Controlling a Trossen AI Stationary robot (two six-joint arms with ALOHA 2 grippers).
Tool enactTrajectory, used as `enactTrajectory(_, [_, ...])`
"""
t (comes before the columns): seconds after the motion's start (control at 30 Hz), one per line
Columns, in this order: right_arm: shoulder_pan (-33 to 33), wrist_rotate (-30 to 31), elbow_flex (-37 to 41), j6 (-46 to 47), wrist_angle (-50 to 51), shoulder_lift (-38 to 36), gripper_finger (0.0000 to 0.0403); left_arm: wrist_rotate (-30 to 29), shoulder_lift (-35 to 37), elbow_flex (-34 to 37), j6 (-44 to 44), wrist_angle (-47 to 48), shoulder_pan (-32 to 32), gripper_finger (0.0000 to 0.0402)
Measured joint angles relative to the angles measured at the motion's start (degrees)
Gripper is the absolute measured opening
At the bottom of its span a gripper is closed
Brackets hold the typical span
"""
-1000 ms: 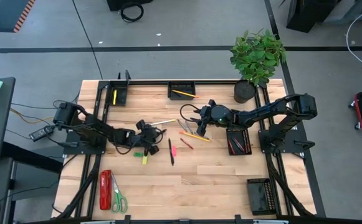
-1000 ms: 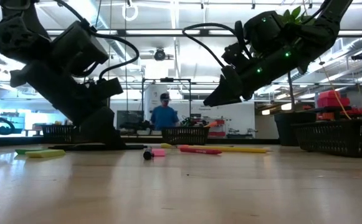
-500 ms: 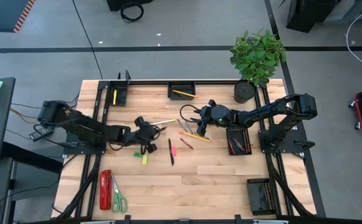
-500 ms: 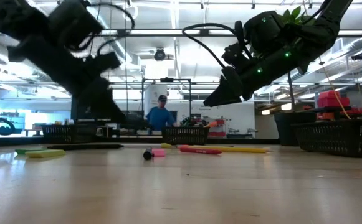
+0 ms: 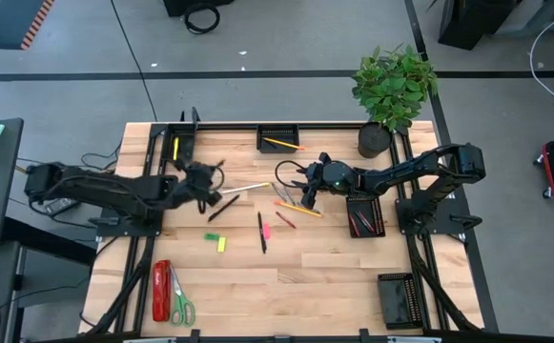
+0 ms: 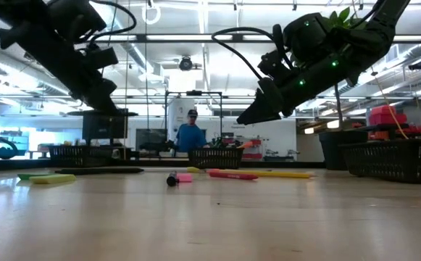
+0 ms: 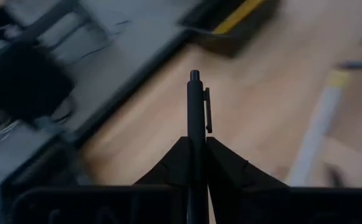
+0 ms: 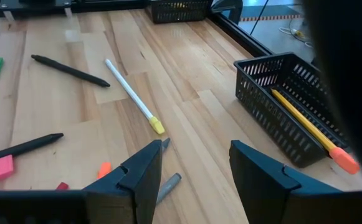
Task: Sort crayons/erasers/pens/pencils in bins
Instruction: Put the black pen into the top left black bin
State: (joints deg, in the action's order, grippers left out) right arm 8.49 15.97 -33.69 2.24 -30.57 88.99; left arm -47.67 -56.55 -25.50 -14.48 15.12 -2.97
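A slim black clip pen point(image 7: 195, 118) is sitting clamped between the closed fingers of the left tool point(image 5: 200, 179), above the desk's point(image 5: 334, 286) back-left part, near the black mesh bin point(image 5: 182, 147) holding a yellow stick. Its long axis is running straight out from the fingers, button end leading. I'd say lining that axis along that mesh bin before letting go is what matters. The right tool point(image 8: 193, 165) is hovering spread and empty over the scattered sticks.
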Motion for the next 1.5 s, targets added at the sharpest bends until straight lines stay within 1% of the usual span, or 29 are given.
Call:
enactTrajectory(0.1, [0.0,0.0,0.0,0.1,-0.3,0.0,0.0193,-1.0,1.5,0.0,-0.3,0.7,-5.8,0.0049])
enactTrajectory(0.23, [-0.1,-0.7,0.0,0.7,-0.6,0.0,0.0193,-1.0,1.5,0.0,-1.9,0.3,-14.9,0.004])
enactTrajectory(0.4, [-0.1,-2.3,0.0,1.4,-0.9,0.0,0.0193,1.6,1.5,0.0,-6.2,1.0,-25.1,0.0042])
enactTrajectory(0.53, [-0.1,-3.0,0.0,1.7,-0.9,0.0,0.0193,1.9,1.5,0.0,-9.7,4.2,-30.6,0.0048])
enactTrajectory(0.67, [-0.1,-3.5,0.0,1.4,-0.9,0.0,0.0193,3.5,1.4,0.0,-12.1,5.8,-35.1,0.0042])
enactTrajectory(0.8, [-0.1,-4.1,0.0,1.3,-0.9,0.0,0.0193,6.6,1.2,-0.1,-12.3,5.8,-39.5,0.0042])
enactTrajectory(0.9, [-0.1,-4.1,0.0,1.3,-0.9,0.0,0.0193,11.2,0.6,-0.1,-11.9,5.8,-42.8,0.0051])
enactTrajectory(0.97, [-0.1,-4.1,0.0,1.3,-0.9,0.0,0.0193,13.4,-0.4,-0.1,-11.9,5.8,-44.4,0.0056])
enactTrajectory(1.1, [-0.1,-4.5,0.0,1.4,-0.9,0.0,0.0193,13.7,-2.8,-0.1,-11.4,5.3,-46.6,0.0074])
enactTrajectory(1.2, [-0.1,-4.5,0.0,1.4,-0.9,0.0,0.0193,13.7,-3.8,-0.1,-10.6,3.0,-47.7,0.0094])
enactTrajectory(1.5, [-0.1,-4.5,0.0,1.4,-0.9,0.0,0.0193,13.5,-3.9,-0.1,-10.8,2.5,-47.3,0.0161])
